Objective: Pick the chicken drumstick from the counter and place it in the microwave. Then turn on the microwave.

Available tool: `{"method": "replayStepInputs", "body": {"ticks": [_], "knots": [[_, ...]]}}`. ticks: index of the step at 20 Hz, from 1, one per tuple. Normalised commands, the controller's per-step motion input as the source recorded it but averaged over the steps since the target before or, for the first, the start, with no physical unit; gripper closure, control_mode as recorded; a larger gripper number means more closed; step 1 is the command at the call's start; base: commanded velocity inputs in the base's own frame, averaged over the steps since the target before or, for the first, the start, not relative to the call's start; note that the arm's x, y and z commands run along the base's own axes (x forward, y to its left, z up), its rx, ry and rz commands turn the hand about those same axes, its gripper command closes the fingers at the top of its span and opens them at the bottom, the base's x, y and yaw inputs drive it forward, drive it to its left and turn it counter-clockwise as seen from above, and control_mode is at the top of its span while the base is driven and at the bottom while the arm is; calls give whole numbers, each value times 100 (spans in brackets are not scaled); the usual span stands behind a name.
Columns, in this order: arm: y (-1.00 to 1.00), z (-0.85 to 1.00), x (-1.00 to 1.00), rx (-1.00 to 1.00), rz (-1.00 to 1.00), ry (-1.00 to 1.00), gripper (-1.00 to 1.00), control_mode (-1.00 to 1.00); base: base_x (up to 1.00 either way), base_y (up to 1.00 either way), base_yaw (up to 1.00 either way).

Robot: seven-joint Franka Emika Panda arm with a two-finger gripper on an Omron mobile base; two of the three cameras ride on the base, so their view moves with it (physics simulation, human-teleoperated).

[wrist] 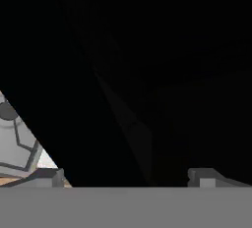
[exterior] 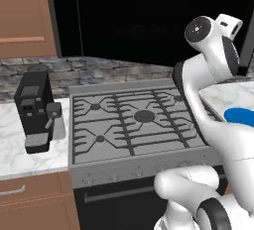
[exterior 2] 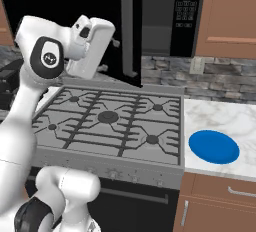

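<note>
Wide-spread pincer [wrist: 125, 177] facing microwave [exterior 2: 165, 16] (door ajar)

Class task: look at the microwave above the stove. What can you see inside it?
The microwave has its door swung open, but the cavity is dark; whether anything lies inside cannot be seen. Its button panel is visible.

A: Arm pose?
B: Rises from the base, elbow folded high, forearm raised toward 12 o'clock; wrist tipped forward.
A: Gripper [wrist: 129, 177]?
B: Jaws spread wide, nothing between them. In the hand view the fingertips [wrist: 47, 177] sit at 7 and 5 o'clock.
</note>
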Motion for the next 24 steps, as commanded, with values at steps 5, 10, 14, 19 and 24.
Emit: {"method": "replayStepInputs", "body": {"ticks": [5,10,14,19,24], "knots": [[-24,0,54,4,32,0,-100,-100,0,0,0],[-21,0,56,1,37,0,-100,-100,0,0,0],[-19,0,57,0,38,0,-100,-100,0,0,0],[-14,0,60,0,35,0,-100,-100,0,0,0],[-9,0,59,1,31,0,-100,-100,0,0,0]]}}
